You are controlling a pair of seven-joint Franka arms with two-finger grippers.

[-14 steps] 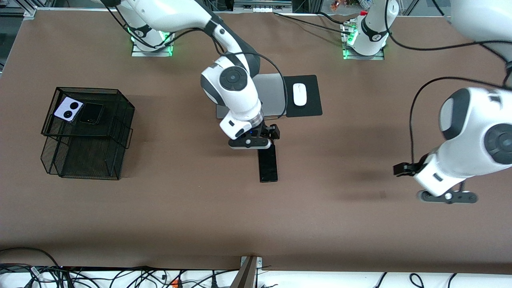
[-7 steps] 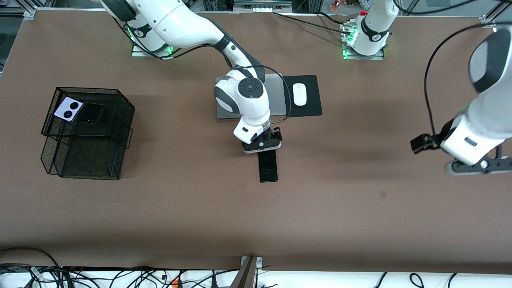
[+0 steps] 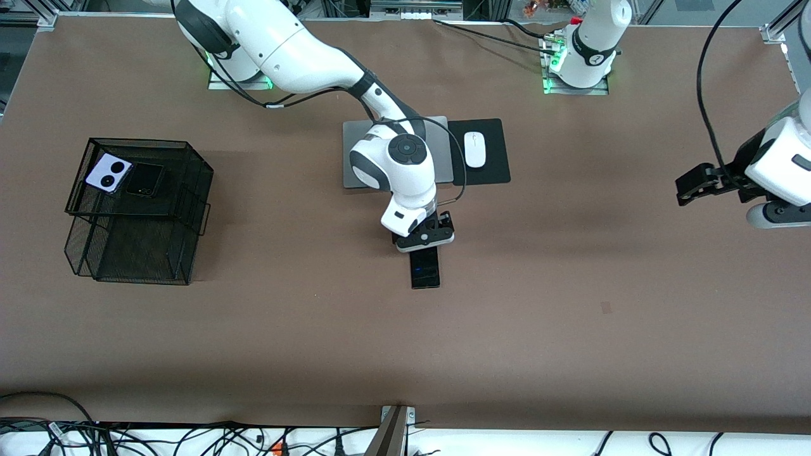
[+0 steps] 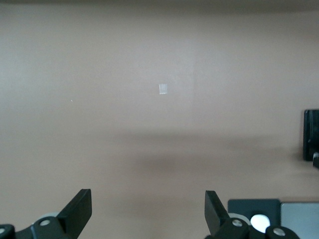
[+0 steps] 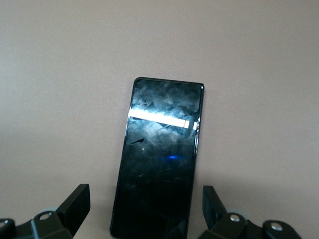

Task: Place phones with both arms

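Observation:
A long black phone [image 3: 425, 270] [image 5: 159, 159] lies flat on the brown table near the middle. My right gripper [image 3: 425, 239] [image 5: 144, 199] hovers low over the phone's end nearest the laptop. It is open, one finger on each side of the phone and neither touching it. A small lilac phone [image 3: 109, 173] and a small black square phone [image 3: 145, 180] rest on the top tier of a black wire tray [image 3: 190, 209]. My left gripper [image 3: 778, 216] [image 4: 147, 200] hangs open and holds nothing, above bare table at the left arm's end.
A grey laptop [image 3: 355, 158] lies partly under the right arm, with a white mouse [image 3: 474, 149] on a black pad [image 3: 494, 168] beside it. Cables trail from both arm bases. A small pale mark [image 3: 606, 308] sits on the table.
The right gripper has slid down along the long phone toward the front camera and covers more of it. The left arm has swung back toward its end of the table.

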